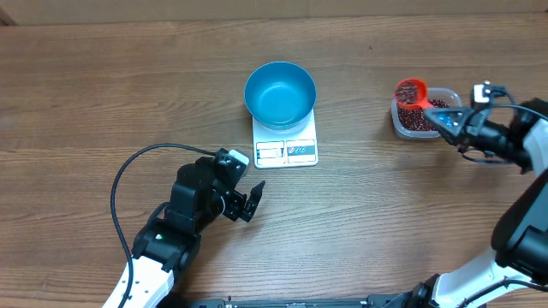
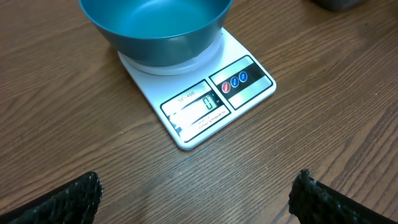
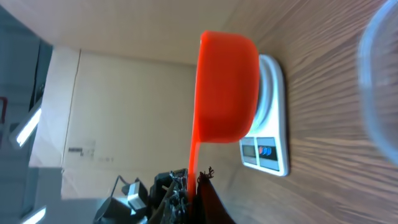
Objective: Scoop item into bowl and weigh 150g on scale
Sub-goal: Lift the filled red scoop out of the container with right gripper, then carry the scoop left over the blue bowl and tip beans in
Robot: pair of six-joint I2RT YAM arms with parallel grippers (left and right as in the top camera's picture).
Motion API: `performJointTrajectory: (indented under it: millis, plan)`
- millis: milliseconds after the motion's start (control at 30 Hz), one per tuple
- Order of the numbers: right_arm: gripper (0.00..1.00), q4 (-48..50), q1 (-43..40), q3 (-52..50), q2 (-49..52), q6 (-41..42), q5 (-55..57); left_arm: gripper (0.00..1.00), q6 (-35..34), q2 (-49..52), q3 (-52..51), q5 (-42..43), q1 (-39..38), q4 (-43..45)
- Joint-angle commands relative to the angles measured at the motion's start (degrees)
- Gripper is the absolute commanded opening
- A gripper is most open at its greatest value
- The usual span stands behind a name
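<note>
The left pincer (image 1: 250,201) is closest to the robot. It is open wide over the tabletop (image 1: 86,103) and holds nothing. Just past it lies the white scale (image 1: 286,151), and its little window shows a zero. The blue bowl (image 1: 280,92) stands on the far part of the scale. Off to the right, the right pincer (image 1: 445,118) squeezes the handle of an orange scoop (image 1: 411,91). There are dark beans (image 1: 418,121) in the scoop and in the clear tub (image 1: 396,125) under it.
</note>
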Motion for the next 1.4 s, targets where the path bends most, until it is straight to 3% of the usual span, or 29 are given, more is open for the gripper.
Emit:
performJointTrajectory:
  millis: [0, 633, 1367]
  plan:
    - [0.04, 0.4, 3.7, 3.9, 0.1, 3.3, -0.7, 1.00, -0.1, 0.1, -0.4, 0.6, -0.2, 0.1]
    - [0.04, 11.0, 29.3, 19.1, 0.1, 28.2, 23.3, 0.99, -0.1, 0.1, -0.4, 0.6, -0.2, 0.0]
    - [0.04, 13.8, 49.7, 23.2, 0.1, 27.9, 61.0, 0.99, -0.1, 0.1, -0.4, 0.6, -0.2, 0.1]
